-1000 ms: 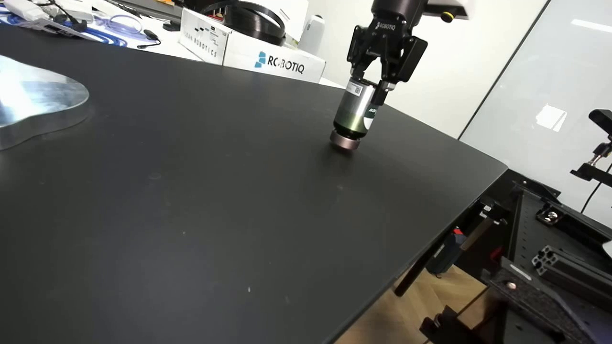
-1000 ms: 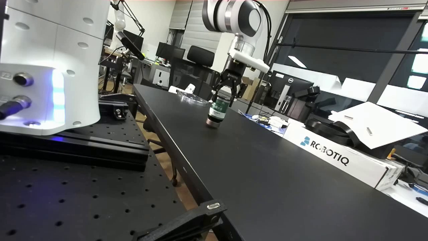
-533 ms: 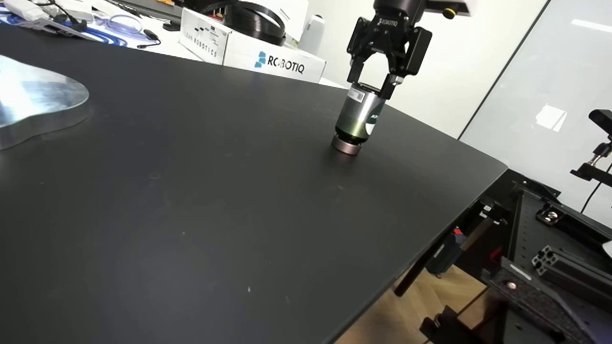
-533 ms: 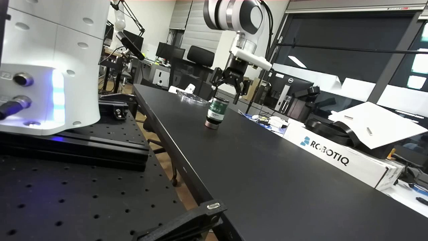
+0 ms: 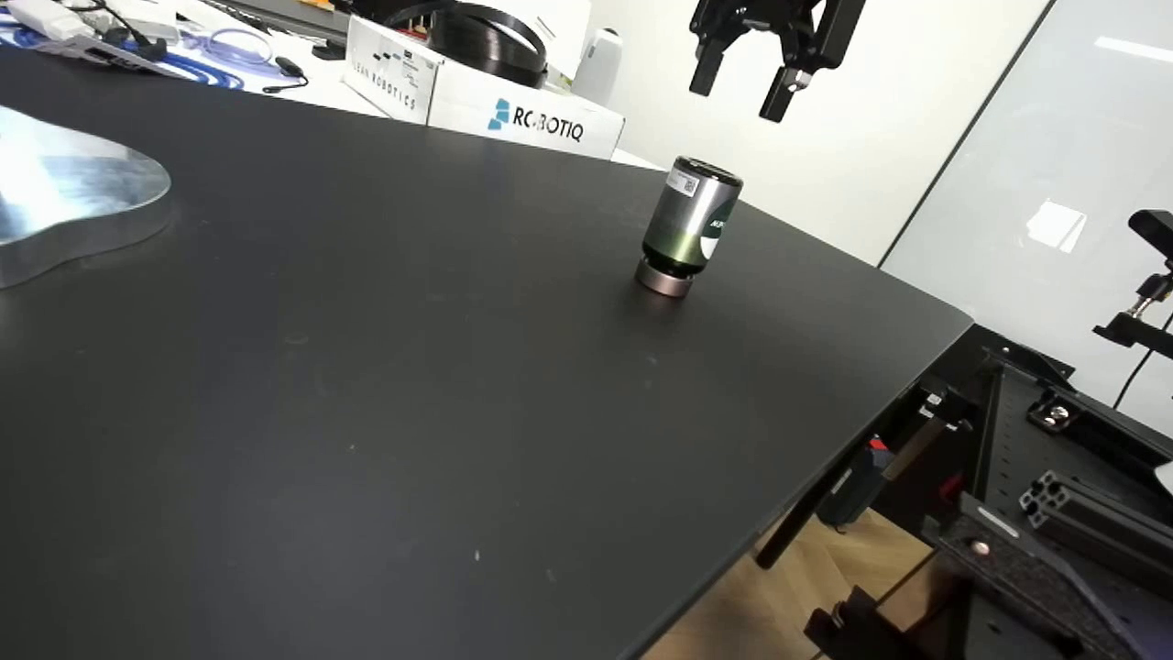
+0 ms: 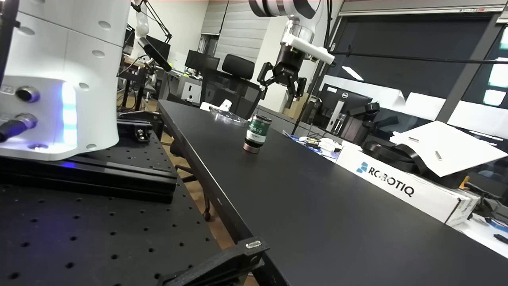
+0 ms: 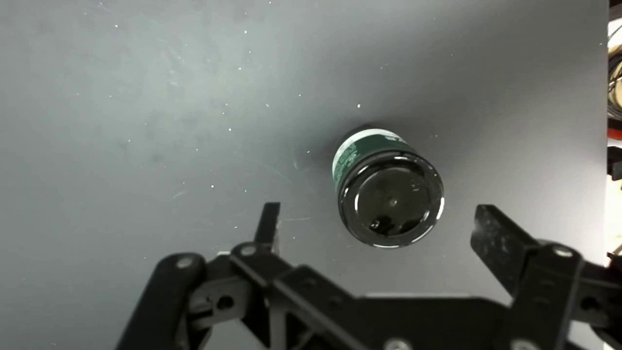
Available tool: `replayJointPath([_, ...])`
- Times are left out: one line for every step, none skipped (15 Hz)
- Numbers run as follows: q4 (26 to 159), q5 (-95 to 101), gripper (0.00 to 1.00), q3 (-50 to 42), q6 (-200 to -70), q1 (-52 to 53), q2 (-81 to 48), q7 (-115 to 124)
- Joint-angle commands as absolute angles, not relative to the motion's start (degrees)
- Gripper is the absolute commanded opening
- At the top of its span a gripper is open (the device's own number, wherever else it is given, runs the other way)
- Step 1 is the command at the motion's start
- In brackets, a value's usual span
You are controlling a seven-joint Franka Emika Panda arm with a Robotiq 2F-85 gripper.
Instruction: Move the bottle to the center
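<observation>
The bottle [image 5: 689, 215] stands on its brownish cap, base up, on the black tabletop [image 5: 367, 385]. Its green label with white lettering faces an exterior view [image 6: 258, 129]. No mark shows where the center of the tabletop lies. Well above the bottle hangs my gripper [image 5: 738, 105], open and apart from it, with nothing held. From the wrist I look down on the dark round base of the bottle [image 7: 391, 201], which appears between the two spread fingers [image 7: 500, 240] but lies below them.
A flat silver plate [image 5: 78, 188] lies on the tabletop, away from the bottle. White Robotiq boxes [image 6: 397, 184] line the long side opposite the robot base [image 6: 63, 79]. A black bracket [image 6: 234, 260] sits at the table's near edge.
The gripper has opened from its hold on the bottle and risen clear above it. The bottle came down slightly onto the tabletop and has stood still over the last half second.
</observation>
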State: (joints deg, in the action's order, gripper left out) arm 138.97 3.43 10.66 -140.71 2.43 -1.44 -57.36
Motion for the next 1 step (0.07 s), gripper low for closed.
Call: replayJointPath([138.9,3.4,1.0,9.3,-140.6,3.9,-1.4,-57.4])
